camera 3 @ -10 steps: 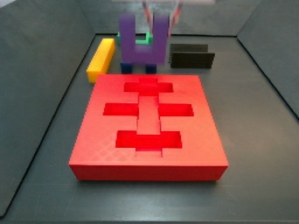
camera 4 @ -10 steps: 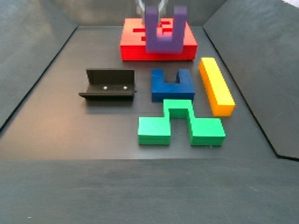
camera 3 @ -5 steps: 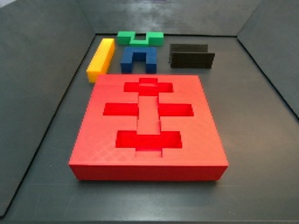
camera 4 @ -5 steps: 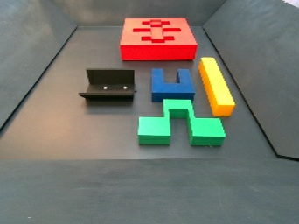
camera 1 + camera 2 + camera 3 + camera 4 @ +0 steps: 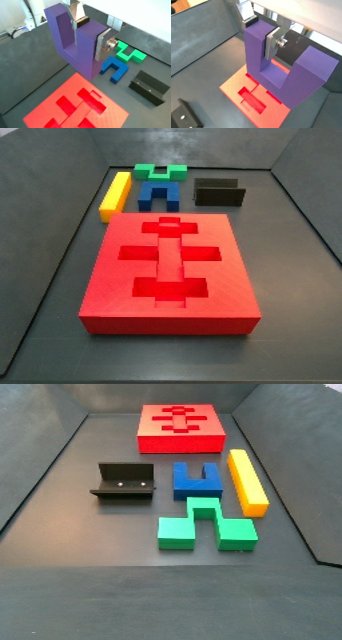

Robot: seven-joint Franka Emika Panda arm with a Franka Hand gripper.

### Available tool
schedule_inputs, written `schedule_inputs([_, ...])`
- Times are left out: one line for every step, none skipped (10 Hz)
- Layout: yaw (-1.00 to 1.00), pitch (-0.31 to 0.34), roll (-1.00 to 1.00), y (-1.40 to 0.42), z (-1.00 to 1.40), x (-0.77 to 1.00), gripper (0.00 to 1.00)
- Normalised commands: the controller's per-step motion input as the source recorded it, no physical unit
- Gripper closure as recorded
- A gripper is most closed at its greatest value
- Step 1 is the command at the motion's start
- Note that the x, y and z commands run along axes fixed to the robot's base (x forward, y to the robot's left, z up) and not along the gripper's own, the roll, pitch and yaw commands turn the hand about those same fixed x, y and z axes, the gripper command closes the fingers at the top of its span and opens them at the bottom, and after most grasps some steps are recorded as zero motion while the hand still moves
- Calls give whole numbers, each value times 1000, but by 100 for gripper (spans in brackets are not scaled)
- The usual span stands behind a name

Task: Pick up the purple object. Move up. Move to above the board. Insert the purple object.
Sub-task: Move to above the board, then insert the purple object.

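The gripper (image 5: 93, 36) holds the purple object (image 5: 77, 45) tight by one prong, high over the board (image 5: 77, 107) in both wrist views. In both side views the red board (image 5: 168, 268) lies flat, and the gripper is out of the picture.

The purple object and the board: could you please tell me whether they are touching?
Apart. In both wrist views the purple object hangs in the pincer, well above the board; neither side view shows it on the board.

Even bright light, soft shadows, sharp
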Motion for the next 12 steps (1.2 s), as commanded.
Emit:
schedule_inputs([14,108,49,-213,73,23,100])
schedule_inputs([11,-16,0,-74,-29,-20,100])
schedule_inputs([0,-59,0,-160,-143,69,100])
schedule_inputs([-9,-103,0,-243,-183,483,100])
schedule_inputs([-20,-111,63,-477,-263,834,100])
schedule_inputs([-29,-106,93,-551,-314,883,100])
schedule_inputs([0,-103,124,-526,-420,814,100])
schedule_inputs([6,-6,201,-471,-474,869,100])
schedule_inputs([0,-6,223,-503,-491,851,100])
schedule_inputs([11,-19,223,-540,-531,811,100])
schedule_inputs([37,-30,204,-537,-583,766,100])
schedule_inputs([77,-16,174,-491,-566,771,100])
